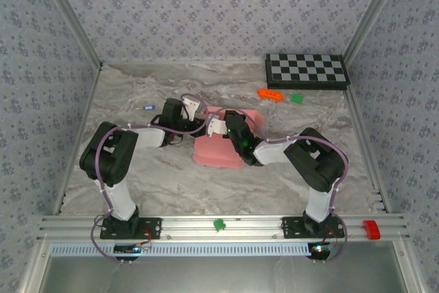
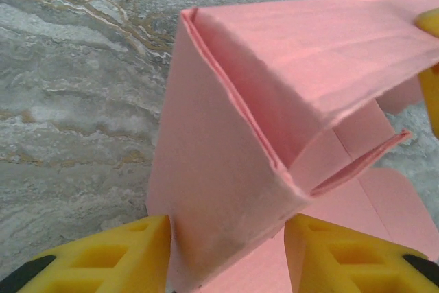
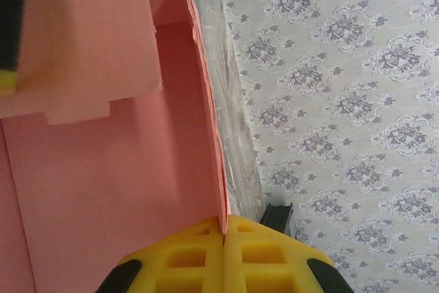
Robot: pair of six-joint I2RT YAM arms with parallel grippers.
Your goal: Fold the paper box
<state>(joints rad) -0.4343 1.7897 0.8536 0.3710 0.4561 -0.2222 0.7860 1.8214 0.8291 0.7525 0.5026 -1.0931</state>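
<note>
A lab robot cell: floral-wallpapered panels (image 1: 206, 5) box in a marble-print tabletop (image 1: 137, 94), an aluminium rail (image 1: 254, 225) along its near edge.

Left arm (image 1: 110, 159), right arm (image 1: 317, 161): black joint housings, white lower links, lilac cables (image 1: 101, 169) looped alongside. Black base plates (image 1: 127, 228) (red wiring at foot). Fingers (image 2: 127, 259) yellow plastic, moulded with square pockets, black behind.

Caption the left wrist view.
Left gripper straddling a raised panel of the pink paper box above the marbled table.
</note>
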